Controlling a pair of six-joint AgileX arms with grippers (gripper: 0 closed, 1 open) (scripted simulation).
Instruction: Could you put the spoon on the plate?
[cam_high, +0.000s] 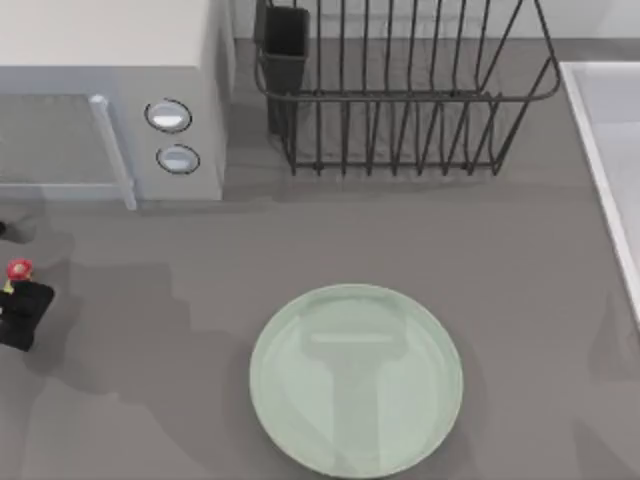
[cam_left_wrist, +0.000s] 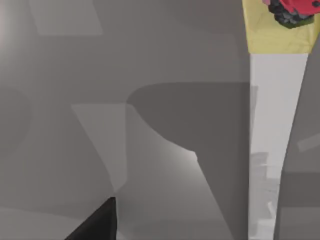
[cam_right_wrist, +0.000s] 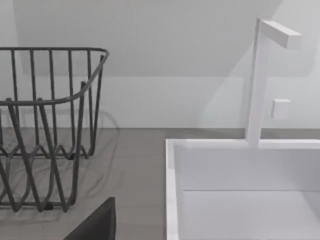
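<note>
Top view: the left gripper (cam_high: 22, 312) sits at the tabletop's left edge, open beside the spoon (cam_high: 18, 270), whose red end pokes up. The plate (cam_high: 290, 345) waits empty near the front edge. I think grasping the spoon comes next. The dish rack (cam_high: 400, 95) holds a dark cup.

Surface: you have a flat matte grey surface (cam_high: 150, 400) crossed by soft shadows | Far left: your pale grey boxy microwave (cam_high: 110, 90) with two round knobs | Far centre: a dark wire dish rack (cam_high: 400, 100) holding a dark cup | Right edge: white rectangular sink (cam_right_wrist: 240, 190) with a white angular tap (cam_right_wrist: 260, 80) | Behind: plain white wall (cam_right_wrist: 150, 30).
</note>
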